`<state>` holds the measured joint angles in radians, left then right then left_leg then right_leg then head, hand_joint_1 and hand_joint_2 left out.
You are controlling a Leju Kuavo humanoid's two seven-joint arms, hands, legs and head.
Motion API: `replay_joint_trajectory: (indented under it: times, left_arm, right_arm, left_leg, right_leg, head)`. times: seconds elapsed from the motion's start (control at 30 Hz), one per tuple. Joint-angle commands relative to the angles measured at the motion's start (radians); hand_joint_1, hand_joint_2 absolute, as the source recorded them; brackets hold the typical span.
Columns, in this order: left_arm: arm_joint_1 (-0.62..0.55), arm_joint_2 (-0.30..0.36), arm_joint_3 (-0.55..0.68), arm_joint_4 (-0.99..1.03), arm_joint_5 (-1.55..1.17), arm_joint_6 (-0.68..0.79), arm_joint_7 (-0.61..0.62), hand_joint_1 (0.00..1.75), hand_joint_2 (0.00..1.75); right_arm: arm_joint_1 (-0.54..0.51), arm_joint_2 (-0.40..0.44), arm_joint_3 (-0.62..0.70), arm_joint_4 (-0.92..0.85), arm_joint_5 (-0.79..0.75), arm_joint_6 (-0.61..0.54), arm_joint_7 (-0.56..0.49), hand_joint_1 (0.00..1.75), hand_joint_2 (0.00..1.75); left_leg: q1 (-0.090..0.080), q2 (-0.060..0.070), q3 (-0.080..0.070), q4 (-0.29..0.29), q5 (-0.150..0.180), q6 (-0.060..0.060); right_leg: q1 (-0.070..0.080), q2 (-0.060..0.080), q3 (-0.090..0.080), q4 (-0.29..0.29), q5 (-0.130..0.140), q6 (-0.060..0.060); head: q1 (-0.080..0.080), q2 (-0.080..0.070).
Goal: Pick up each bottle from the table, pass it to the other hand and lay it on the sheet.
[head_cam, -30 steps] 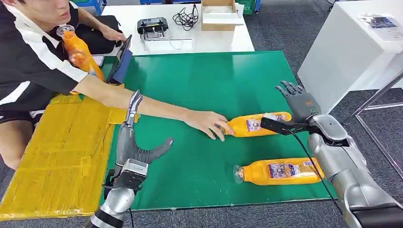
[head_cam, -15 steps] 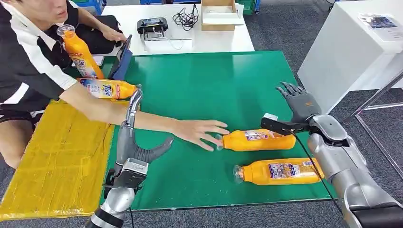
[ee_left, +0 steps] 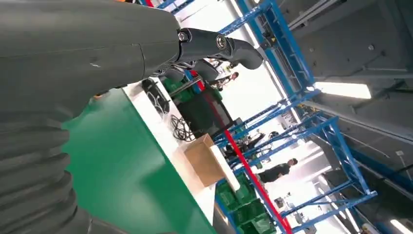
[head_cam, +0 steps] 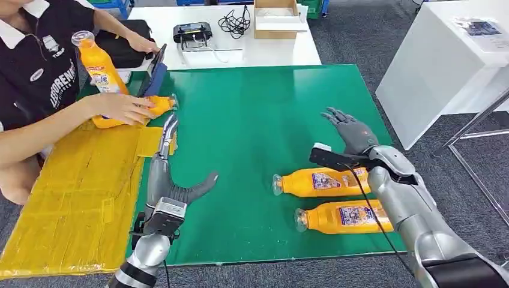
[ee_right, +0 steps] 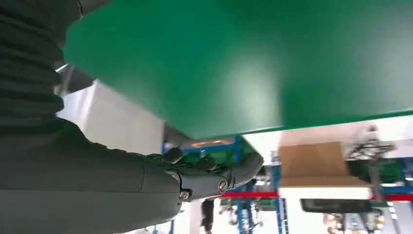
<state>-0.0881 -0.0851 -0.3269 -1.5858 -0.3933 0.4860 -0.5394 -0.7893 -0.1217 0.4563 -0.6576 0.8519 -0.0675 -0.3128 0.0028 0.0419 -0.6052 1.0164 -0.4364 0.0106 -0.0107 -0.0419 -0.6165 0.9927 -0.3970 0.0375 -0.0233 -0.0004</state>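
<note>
Two orange bottles lie on their sides on the green mat (head_cam: 258, 114), caps pointing left: one (head_cam: 321, 182) farther from me, one (head_cam: 345, 216) nearer the front edge. My right hand (head_cam: 351, 132) hovers open just beyond the farther bottle, fingers spread, holding nothing; the right wrist view shows its fingers (ee_right: 209, 178) over the mat. My left hand (head_cam: 168, 174) stands open near the mat's left side, fingers pointing up, empty. The yellow sheet (head_cam: 78, 192) lies to the left. A person's hand (head_cam: 120, 108) holds an orange bottle (head_cam: 157, 107) at the sheet's far edge, beside an upright bottle (head_cam: 99, 65).
A white table (head_cam: 228, 36) behind the mat carries a cardboard box (head_cam: 276, 18), cables and a black device (head_cam: 192, 31). A white cabinet (head_cam: 450, 66) stands at the right. The person sits at the far left.
The person's arm has withdrawn from the bottles at the right to the sheet's far edge. The farther bottle now lies a little nearer and more leftward. My right hand has shifted left; my left hand has not moved.
</note>
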Motion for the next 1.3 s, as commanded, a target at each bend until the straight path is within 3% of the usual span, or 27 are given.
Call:
replay_joint_trajectory:
  times: [0.03, 0.23, 0.63, 1.03, 1.3]
  left_arm:
    - [-0.029, 0.001, 0.022, 0.06, 0.003, 0.007, 0.0, 0.0, 1.75]
    - [-0.037, -0.001, 0.019, 0.074, 0.006, 0.01, 0.0, 0.0, 1.75]
    - [-0.026, -0.004, 0.026, 0.072, 0.005, 0.018, 0.01, 0.0, 1.75]
    - [-0.035, -0.007, 0.028, 0.083, 0.0, 0.013, 0.023, 0.0, 1.75]
    - [-0.029, -0.011, 0.041, 0.078, -0.01, 0.011, 0.04, 0.0, 1.75]
  right_arm:
    - [-0.004, 0.034, 0.032, -0.01, -0.041, 0.054, -0.027, 0.0, 1.75]
    - [0.062, 0.099, 0.083, 0.016, -0.071, 0.079, -0.029, 0.0, 1.75]
    - [0.152, 0.111, 0.159, -0.004, -0.073, 0.021, 0.017, 0.0, 1.75]
    - [0.13, 0.112, 0.186, 0.076, -0.018, -0.052, 0.091, 0.0, 1.75]
    - [0.096, 0.1, 0.22, 0.139, 0.121, -0.114, 0.235, 0.0, 1.75]
  left_leg:
    - [0.001, -0.004, 0.004, -0.001, -0.001, -0.001]
    - [0.001, -0.001, 0.006, -0.002, -0.001, -0.001]
    - [0.002, -0.004, 0.005, -0.002, -0.001, 0.0]
    - [0.001, -0.003, 0.003, -0.001, -0.001, -0.001]
    - [0.001, -0.004, 0.005, -0.001, -0.001, -0.001]
  right_leg:
    - [0.0, 0.003, 0.004, -0.001, -0.001, -0.001]
    - [0.0, 0.005, 0.005, -0.002, 0.0, -0.002]
    - [0.001, 0.003, 0.005, -0.002, -0.001, -0.001]
    - [0.0, 0.002, 0.003, -0.001, -0.001, -0.001]
    - [0.0, 0.004, 0.005, -0.001, -0.001, -0.002]
  head:
    - [0.0, 0.0]
    - [0.0, 0.0]
    - [0.0, 0.0]
    - [0.0, 0.0]
    - [0.0, 0.0]
